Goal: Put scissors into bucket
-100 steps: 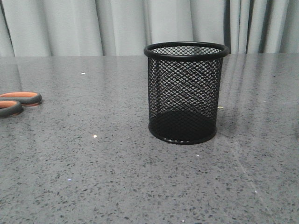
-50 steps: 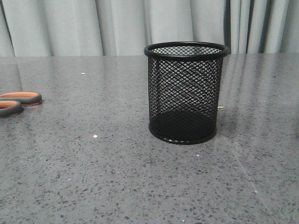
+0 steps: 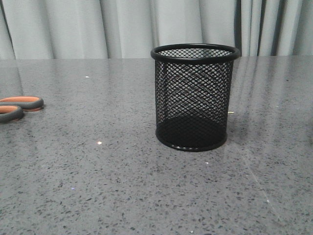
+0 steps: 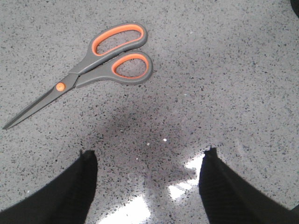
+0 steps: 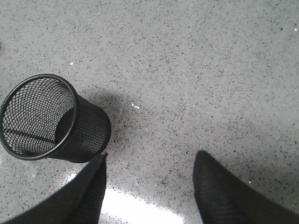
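Scissors [image 4: 88,65] flat on speckled table [image 3: 98,186], well apart from upright bucket [image 3: 194,98].

Change in the front view: none visible across the three pictures.
Scissors [image 3: 18,107]: no shift to report; the handles show no displacement at the left edge of the bench [image 3: 98,186].
Bucket [image 3: 194,97]: no shift to report; no tilt or slide can be made out.
Arms: none has come into the front view.
Wrist views: no earlier pictures to compare with, so any change in the left gripper [image 4: 147,163] or the right gripper [image 5: 149,163] cannot be told.
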You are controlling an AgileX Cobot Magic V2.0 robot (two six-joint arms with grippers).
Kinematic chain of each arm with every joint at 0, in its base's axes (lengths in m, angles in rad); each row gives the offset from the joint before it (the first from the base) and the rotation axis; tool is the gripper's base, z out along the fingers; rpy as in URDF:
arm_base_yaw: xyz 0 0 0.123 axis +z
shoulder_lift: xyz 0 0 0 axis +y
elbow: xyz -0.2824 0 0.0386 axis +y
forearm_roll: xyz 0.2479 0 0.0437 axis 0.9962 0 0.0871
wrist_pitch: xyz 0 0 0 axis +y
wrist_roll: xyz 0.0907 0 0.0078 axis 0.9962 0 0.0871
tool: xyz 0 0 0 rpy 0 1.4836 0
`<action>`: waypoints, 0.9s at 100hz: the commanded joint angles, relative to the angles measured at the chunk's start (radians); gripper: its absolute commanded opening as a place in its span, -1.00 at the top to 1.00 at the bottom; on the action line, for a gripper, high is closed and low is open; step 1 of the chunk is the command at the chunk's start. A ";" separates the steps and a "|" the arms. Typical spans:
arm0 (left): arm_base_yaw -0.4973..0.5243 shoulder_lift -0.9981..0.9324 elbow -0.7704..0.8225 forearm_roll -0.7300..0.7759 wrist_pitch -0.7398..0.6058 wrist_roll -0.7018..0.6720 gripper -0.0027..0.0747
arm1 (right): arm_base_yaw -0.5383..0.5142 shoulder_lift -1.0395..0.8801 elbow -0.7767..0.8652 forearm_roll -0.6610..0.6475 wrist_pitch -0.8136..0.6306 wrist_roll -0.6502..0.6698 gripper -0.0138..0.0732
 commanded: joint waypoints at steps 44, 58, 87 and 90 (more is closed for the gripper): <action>0.001 0.266 -0.210 0.046 0.023 0.279 -0.21 | -0.004 -0.008 -0.034 0.033 -0.040 -0.013 -0.18; 0.001 0.369 -0.291 0.044 0.023 0.445 -0.21 | -0.004 -0.008 -0.034 0.039 -0.040 -0.013 -0.18; 0.001 0.480 -0.308 0.039 0.023 0.746 -0.21 | 0.010 -0.008 -0.034 0.041 -0.038 -0.013 -0.18; 0.001 0.494 -0.308 0.048 0.023 0.759 -0.21 | 0.022 -0.008 -0.034 0.041 -0.038 -0.013 -0.18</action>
